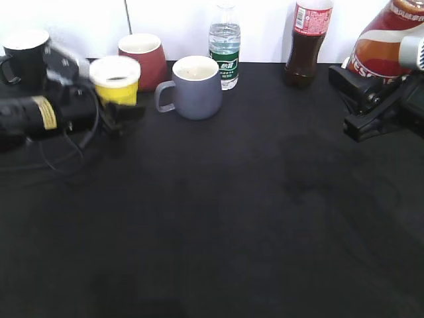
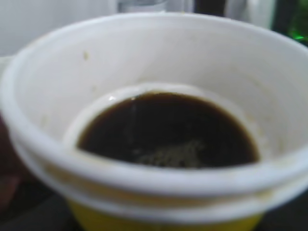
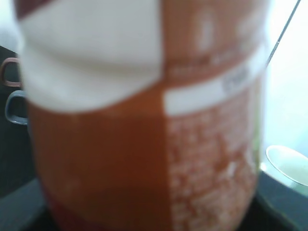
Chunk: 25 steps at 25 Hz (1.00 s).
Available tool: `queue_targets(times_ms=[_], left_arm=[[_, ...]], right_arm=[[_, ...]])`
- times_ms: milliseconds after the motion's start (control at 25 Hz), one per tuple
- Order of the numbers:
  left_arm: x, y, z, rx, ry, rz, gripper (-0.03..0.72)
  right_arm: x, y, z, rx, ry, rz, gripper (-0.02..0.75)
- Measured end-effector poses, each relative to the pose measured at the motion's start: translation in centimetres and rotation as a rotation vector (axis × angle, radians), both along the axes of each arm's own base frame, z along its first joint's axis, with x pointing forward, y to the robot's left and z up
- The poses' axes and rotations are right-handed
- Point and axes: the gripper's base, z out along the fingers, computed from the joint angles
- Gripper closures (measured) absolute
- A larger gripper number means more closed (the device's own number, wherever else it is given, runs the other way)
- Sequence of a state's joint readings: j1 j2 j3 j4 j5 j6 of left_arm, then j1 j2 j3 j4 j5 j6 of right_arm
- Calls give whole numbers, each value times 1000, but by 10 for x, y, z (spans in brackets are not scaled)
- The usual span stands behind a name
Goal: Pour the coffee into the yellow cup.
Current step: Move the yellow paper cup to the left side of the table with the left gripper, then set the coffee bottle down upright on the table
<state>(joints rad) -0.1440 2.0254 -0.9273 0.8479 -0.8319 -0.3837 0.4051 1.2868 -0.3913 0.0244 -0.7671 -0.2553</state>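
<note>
The yellow cup (image 1: 116, 81) with its white rim is held above the back left of the black table. My left gripper (image 1: 123, 110) sits around its base and looks shut on it. In the left wrist view the cup (image 2: 144, 175) fills the frame and holds dark brown liquid (image 2: 166, 132); the fingers are hidden. The coffee bottle (image 1: 386, 38) with the orange-red-white label is at the far right, lifted and tilted. My right gripper (image 1: 368, 89) is shut on it. The label (image 3: 120, 144) fills the right wrist view.
A red-brown mug (image 1: 142, 56) and a black mug (image 1: 26, 53) flank the yellow cup. A grey mug (image 1: 195, 86) stands right of it. A water bottle (image 1: 225, 43) and a dark cola bottle (image 1: 308, 43) stand along the back wall.
</note>
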Motion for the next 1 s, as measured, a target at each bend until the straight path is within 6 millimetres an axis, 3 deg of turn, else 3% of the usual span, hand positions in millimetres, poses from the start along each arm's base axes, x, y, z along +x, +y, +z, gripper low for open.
queue_targets(times_ms=[240,560,800,1000], left_arm=[[6,3,-33,-86,12,74,247],[6,2,-36,-91,5,65,247],[6,1,-37,-70,12,50,77],[-9,5,-32,-73,44,91,64]], right_arm=[[0,0,0,0,0,0,203],[0,0,0,2,-4,0,203],[0,0,3,13,-30,-1,203],[6,0,-7,21,2,-24,203]])
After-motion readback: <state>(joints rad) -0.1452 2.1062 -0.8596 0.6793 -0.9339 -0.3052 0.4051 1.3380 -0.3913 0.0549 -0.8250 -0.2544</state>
